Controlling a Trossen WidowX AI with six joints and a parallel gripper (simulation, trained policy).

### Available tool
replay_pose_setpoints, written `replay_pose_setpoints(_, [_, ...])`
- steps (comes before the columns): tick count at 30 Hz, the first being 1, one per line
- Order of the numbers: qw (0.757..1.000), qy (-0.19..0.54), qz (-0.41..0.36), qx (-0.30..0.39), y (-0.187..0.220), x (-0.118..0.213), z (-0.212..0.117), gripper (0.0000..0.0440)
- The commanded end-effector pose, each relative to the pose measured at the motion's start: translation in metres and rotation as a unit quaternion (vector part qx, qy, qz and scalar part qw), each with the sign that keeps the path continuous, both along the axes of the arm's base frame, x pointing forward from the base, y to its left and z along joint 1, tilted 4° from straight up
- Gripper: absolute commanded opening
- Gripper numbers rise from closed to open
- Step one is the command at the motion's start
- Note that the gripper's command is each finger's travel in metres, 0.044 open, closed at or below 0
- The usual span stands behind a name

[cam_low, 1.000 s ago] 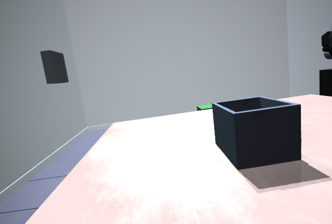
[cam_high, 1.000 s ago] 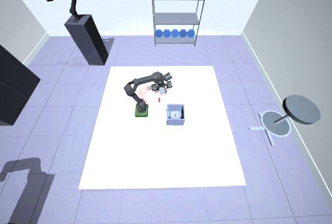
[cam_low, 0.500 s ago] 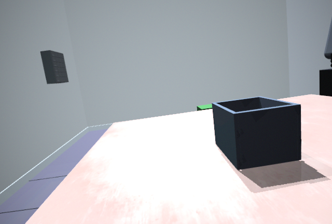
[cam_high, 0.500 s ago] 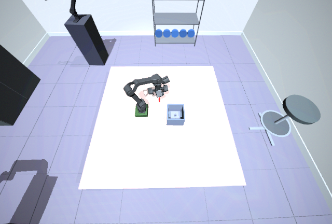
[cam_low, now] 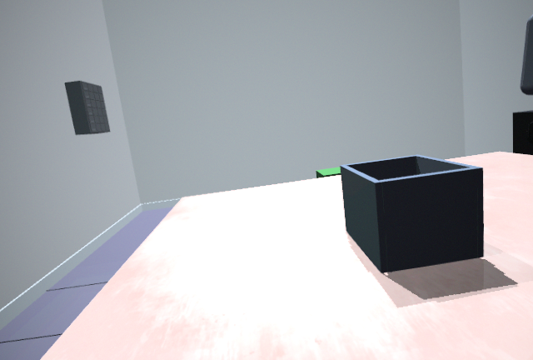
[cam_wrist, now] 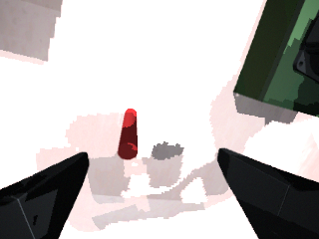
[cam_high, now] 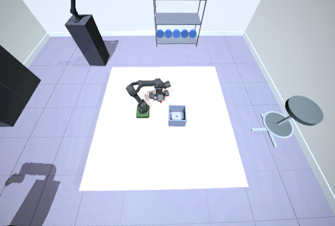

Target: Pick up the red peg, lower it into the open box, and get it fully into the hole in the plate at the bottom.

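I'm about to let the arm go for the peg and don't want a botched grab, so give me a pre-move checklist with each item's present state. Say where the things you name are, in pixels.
1. Pincer [cam_wrist: 155, 156] open: ok, its fingers stand wide apart.
2. Nothing held in it: ok.
3. Red peg [cam_high: 160, 101] [cam_wrist: 128, 134] in the wrist view: ok, it shows whole, left of the middle between the fingertips.
4. Peg between the fingers, ready to grip: not ok, it lies beyond the fingertips in that view.
5. Box [cam_high: 177, 123] [cam_low: 431, 222] open at the top: ok, no lid on it.
6. Peg in the plate's hole: not ok, it is outside the box.
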State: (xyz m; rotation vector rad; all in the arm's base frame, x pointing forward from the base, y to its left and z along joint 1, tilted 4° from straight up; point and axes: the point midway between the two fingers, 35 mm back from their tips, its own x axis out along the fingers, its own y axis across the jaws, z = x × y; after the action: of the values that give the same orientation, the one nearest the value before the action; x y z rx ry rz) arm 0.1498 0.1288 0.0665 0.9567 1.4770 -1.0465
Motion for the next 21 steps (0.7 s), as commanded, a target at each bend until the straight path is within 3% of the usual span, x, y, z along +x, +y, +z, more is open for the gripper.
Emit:
replay_pose_setpoints(1, [1.0, 0.0, -0.004, -0.009, -0.004, -0.001, -0.011, 0.044])
replay_pose_setpoints(10, [1.0, -0.012, -0.014, -0.021, -0.008, 0.0, -0.038, 0.0415])
replay_pose_setpoints(21, [1.0, -0.026, 0.0, -0.012, 0.001, 0.01, -0.059, 0.0157])
